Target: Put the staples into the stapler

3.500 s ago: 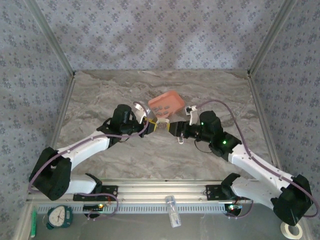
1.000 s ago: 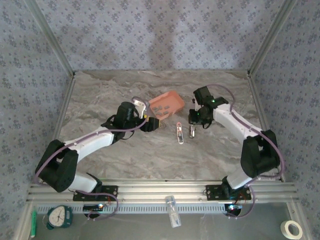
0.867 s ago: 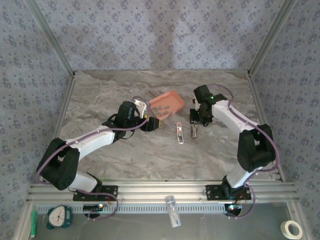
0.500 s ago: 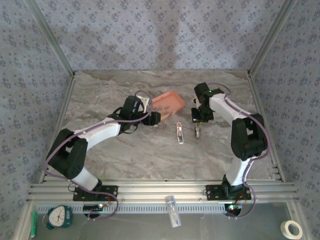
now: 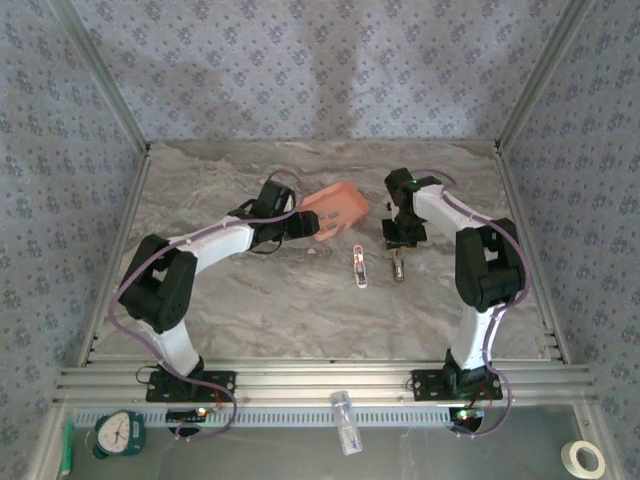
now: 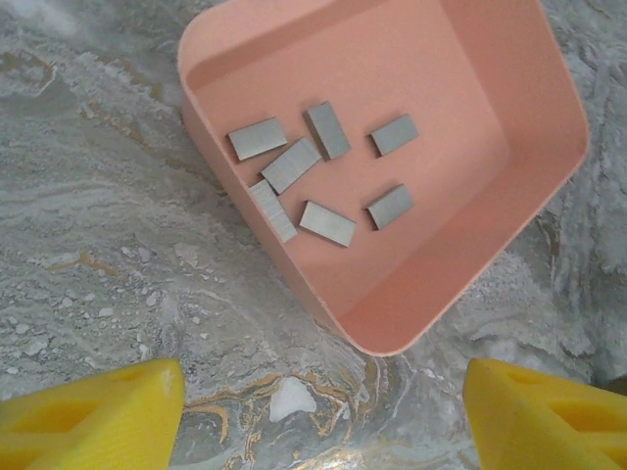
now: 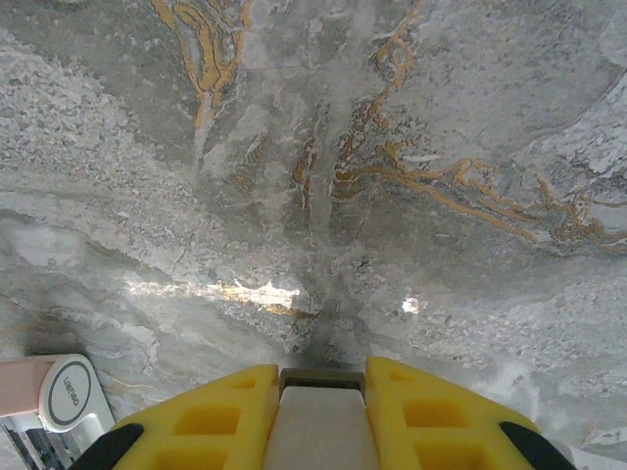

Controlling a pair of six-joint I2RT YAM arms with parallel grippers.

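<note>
Inside the salmon-pink tray (image 6: 470, 127): seven staples (image 6: 328, 223), loose and flat.
Left gripper (image 6: 323, 392) gapes wide and empty just beside it; pink-and-white thing lies near the tray; right gripper (image 7: 318, 377) pinches the stapler.

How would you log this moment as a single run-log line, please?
left tool open beside tray holding staples | right tool shut on stapler, beside pink-and-white thing | pink-and-white thing lying on table

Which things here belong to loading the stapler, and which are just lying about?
Job: staples in the pink tray; stapler clamped in the right gripper.
Lying about: clock; clear bottle; tape roll; green pen.
</note>
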